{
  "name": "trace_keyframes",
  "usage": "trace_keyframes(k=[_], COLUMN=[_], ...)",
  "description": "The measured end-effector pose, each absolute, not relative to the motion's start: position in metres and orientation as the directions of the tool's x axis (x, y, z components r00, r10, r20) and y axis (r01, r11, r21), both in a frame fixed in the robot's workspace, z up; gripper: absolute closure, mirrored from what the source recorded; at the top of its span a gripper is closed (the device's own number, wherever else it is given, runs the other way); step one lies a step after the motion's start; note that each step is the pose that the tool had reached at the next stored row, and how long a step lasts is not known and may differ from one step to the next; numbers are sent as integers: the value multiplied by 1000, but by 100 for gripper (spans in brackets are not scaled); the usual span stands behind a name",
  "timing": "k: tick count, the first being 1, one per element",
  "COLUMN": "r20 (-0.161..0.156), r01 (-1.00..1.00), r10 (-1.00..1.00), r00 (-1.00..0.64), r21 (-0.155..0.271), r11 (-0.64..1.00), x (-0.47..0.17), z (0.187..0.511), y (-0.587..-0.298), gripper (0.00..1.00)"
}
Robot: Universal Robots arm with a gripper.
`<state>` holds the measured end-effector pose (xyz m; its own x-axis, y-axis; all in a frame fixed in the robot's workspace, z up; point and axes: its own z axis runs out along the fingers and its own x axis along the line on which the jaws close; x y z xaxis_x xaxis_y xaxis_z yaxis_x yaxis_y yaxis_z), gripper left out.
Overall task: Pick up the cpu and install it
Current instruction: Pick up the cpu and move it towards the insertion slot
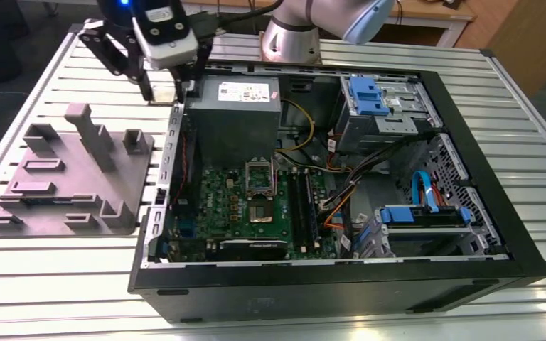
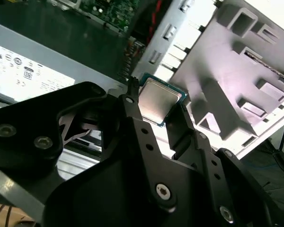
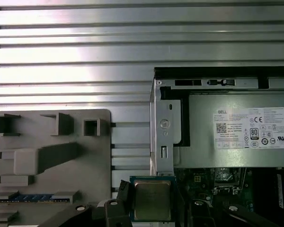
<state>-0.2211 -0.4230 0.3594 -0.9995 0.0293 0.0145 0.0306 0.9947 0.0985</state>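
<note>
The black two-fingered gripper [image 1: 166, 89] is closed on the small flat square cpu with a silvery-grey metal top [image 1: 164, 94]. In both wrist views the chip sits squarely between the jaws, a black finger [image 2: 131, 109] pressed to each of two opposite edges. The metal lid faces the second wrist view [image 2: 156, 101], and a thin green border shows around it in the first wrist view [image 3: 152, 199].

In the exterior view the cpu hangs in the gripper just outside the far corner of the open black computer case [image 1: 500, 234] on the exterior view's left. It is close to the case's pale metal wall and to the grey box-shaped power supply with a white label [image 1: 238, 121]. The first wrist view shows the chip over the strip of silver slatted aluminium table [image 3: 75, 52] between that wall and the grey moulded plastic fixture tray with raised blocks and slots [image 3: 47, 161]; the chip touches neither.

The green motherboard [image 1: 244, 213] lies flat on the floor of the case, nearer the camera than the power supply and well apart from the held chip. Blue plastic drive brackets [image 1: 372, 96] sit at the far side of the case towards the exterior view's right.
</note>
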Motion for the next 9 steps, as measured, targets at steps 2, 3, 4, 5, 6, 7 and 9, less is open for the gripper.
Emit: trace_keyframes(k=[2,3,4,5,6,7,9], r20=[15,15,15,15,15,15,15], r01=[30,31,31,31,31,31,31], r10=[29,29,29,29,29,29,29], r00=[-999,-999,-999,-999,-999,-999,-999], r21=[98,98,98,98,98,99,99], r11=[995,995,995,995,995,995,995], x=[-212,-207,-203,-198,-194,-189,-180], z=[359,359,359,359,359,359,359], y=[-423,-423,-423,-423,-423,-424,-424], gripper=[53,53,53,53,53,53,53])
